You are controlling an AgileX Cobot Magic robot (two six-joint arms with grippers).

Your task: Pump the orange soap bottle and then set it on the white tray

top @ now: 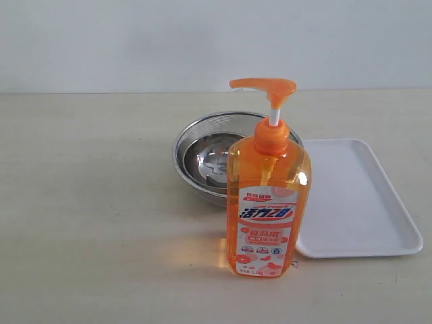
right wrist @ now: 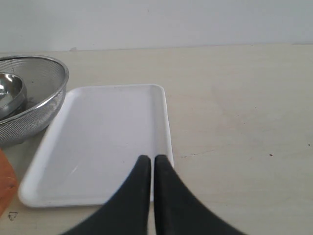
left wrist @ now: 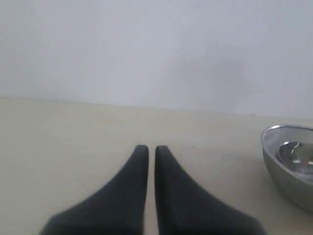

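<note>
The soap bottle (top: 268, 202) is orange, the tray (top: 358, 196) white.

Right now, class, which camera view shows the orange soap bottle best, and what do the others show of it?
The exterior view: the orange soap bottle stands whole and upright, label facing the camera. The right wrist view catches only an orange sliver at the frame edge. The left wrist view shows none of it.

The orange soap bottle (top: 268, 196) blocks the near rim of the steel bowl (top: 192, 138) and the bowl-side edge of the white tray (top: 358, 196), its label print too small to read, and the right wrist view catches just an orange sliver at its border.
</note>
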